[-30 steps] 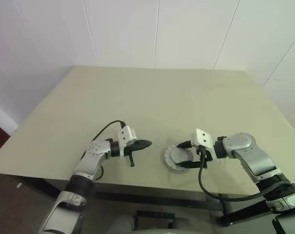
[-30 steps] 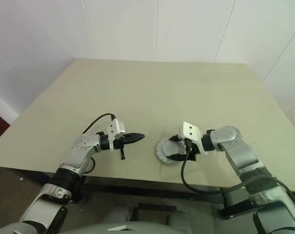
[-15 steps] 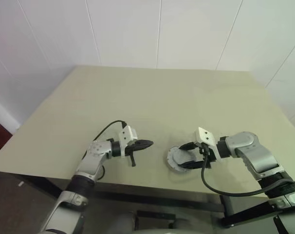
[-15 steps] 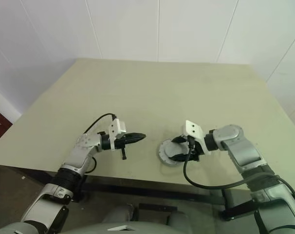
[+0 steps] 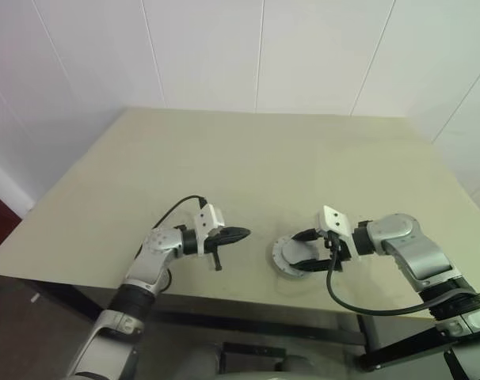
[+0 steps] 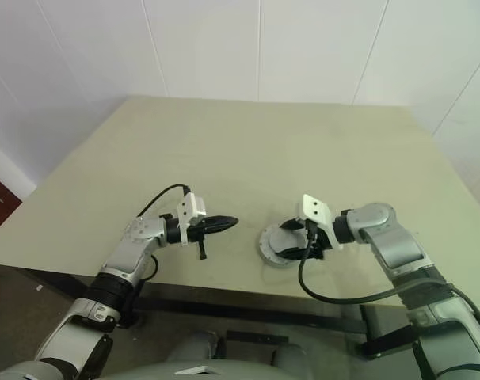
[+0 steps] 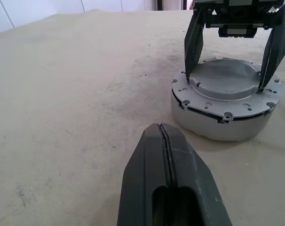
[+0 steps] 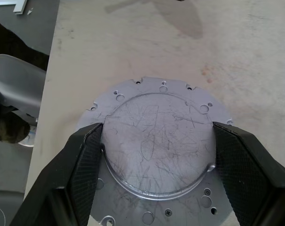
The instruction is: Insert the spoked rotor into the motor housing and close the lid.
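Table edge: round grey metal motor housing (image 5: 297, 257) close to the near edge of the pale beige table (image 5: 264, 158), a little right of centre.
Open room: broad bare tabletop to the far side and to both sides; white panelled wall (image 5: 256, 47) beyond the far edge.
Housing attitude: flat on the table, round axis upright, no long axis to tell.
Top face: scratched grey raised round metal lid (image 8: 156, 143) seated on the housing, inside a flange ringed with small holes.
Copper windings: covered, cannot tell.
Right gripper (image 8: 156, 165): over the housing from the right, tilted downward toward the left.
Right jaws: spread wide, one black finger (image 8: 86, 155) on each side of the raised lid, inner tips right at its rim; whether pressing, cannot tell.
Left gripper (image 5: 234, 233): left of the housing, apart from it, roughly level, pointing right toward it.
Left jaws: pressed fully together, nothing between them.
Gap: bare strip of tabletop between left fingertips and housing.
Cables: black cable (image 5: 339, 297) looping below the right wrist past the near table edge.
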Controlling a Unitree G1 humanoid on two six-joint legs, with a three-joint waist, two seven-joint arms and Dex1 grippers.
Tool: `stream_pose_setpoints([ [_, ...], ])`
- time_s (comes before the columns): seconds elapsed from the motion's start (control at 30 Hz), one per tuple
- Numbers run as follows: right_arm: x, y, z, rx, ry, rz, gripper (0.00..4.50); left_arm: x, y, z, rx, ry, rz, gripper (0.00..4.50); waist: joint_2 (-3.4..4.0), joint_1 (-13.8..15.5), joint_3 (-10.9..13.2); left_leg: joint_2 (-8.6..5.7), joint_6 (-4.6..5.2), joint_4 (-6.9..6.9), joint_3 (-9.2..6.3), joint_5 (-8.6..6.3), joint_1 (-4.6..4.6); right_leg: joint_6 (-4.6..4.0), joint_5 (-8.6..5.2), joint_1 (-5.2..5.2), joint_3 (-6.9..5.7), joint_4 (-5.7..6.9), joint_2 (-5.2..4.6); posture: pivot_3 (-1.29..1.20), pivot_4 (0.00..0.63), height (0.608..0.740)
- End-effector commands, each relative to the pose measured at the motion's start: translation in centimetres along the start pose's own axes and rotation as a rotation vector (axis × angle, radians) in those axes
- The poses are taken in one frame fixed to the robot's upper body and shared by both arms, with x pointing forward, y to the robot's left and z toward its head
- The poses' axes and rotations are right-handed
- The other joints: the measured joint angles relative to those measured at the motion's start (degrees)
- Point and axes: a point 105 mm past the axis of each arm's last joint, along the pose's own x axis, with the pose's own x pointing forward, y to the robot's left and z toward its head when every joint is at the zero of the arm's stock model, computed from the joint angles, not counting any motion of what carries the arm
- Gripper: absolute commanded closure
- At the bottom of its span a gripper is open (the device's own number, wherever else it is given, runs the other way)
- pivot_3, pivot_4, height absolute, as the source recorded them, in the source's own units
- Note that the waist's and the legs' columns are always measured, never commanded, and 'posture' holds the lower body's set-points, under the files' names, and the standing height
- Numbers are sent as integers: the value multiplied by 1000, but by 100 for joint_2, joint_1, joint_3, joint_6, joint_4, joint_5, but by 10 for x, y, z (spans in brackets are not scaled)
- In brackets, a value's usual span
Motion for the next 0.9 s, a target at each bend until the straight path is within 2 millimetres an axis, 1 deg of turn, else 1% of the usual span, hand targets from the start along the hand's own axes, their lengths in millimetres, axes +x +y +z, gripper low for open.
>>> stream_pose_setpoints([
  [0.03, -7, -4, -49, 123, 180, -70, 1282, 1, 3, 12, 41, -25, -8, 4500, 0, 0, 0, 0, 0, 0, 0, 0, 0, 0, 0, 0, 0, 0, 0, 0, 0, 740],
  [0.67, -3, -3, -51, 133, 173, -80, 1282, 1, -2, 11, 33, -22, -20, 4500, 0, -13, 0, 0, 0, -1, -1, 0, 0, 0, 0, 0, 0, 0, 0, 0, 0, 740],
  [0.77, -3, -6, -50, 132, 168, -99, 1282, 1, -2, 10, 32, -21, -22, 4500, 0, -21, 0, 0, 0, -1, 0, 0, 0, 0, 0, 0, 1, 0, -1, 0, 0, 740],
  [0.9, -3, -3, -52, 140, 173, -87, 1282, 1, -3, 10, 29, -20, -25, 4500, 0, -29, 0, 0, -1, -1, 0, 0, 0, 0, 0, 0, 1, 0, -2, 0, 0, 740],
])
